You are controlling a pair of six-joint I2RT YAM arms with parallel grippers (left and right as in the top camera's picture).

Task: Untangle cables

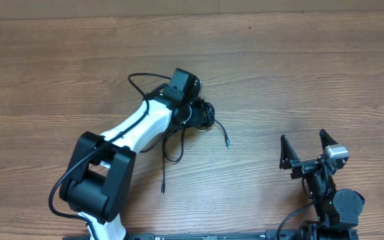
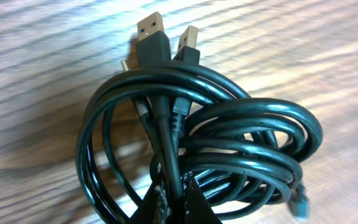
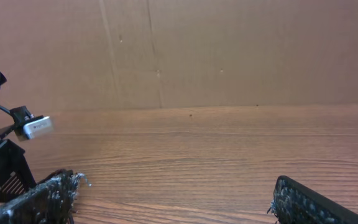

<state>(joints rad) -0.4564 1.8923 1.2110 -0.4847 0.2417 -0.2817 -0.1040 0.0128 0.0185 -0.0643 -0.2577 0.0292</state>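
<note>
The cables (image 1: pixel 207 113) form a black tangled bundle near the table's middle. Loose ends trail off it: one plug (image 1: pixel 227 142) lies to the right, and another strand (image 1: pixel 163 180) runs toward the front. Close up in the left wrist view, the cables (image 2: pixel 247 155) are a coil of glossy loops with two USB plugs (image 2: pixel 152 32) sticking out at the top and a bluish tip (image 2: pixel 299 202) at lower right. My left gripper (image 2: pixel 174 190) is shut on one strand of the coil. My right gripper (image 1: pixel 305 143) stands open and empty at the front right, well away from the bundle.
Everything rests on a wooden table (image 1: pixel 299 73). A brown cardboard wall (image 3: pixel 229 50) stands along its far side. The left arm (image 1: pixel 132 130) stretches from the front left toward the middle.
</note>
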